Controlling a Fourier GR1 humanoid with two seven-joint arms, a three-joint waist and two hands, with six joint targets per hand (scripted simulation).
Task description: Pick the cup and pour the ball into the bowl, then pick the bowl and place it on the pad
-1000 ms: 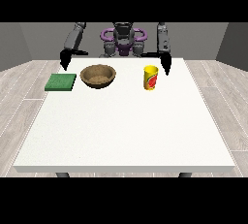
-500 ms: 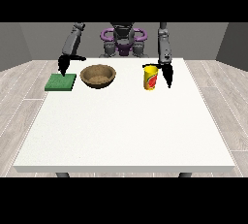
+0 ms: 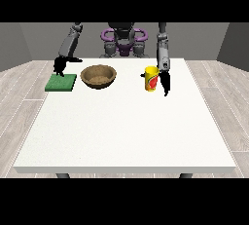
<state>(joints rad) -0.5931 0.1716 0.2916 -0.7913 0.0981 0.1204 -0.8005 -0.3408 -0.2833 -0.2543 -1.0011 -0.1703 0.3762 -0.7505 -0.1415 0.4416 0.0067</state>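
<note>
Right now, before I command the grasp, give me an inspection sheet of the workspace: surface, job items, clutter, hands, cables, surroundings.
Surface: white table, bare across its near half.
Cup: yellow cup with red marking, upright, right of centre at the far side; ball not visible from here.
Bowl: brown bowl, upright, left of the cup, apart from it.
Pad: green pad, flat near the far left edge, nothing on it.
Clutter: nothing seen.
Hands: hand at the view's right close beside the cup, pointing down, contact unclear; hand at the view's left above the pad's far edge.
Cables: nothing seen.
Surroundings: wood-look floor, grey walls.
</note>
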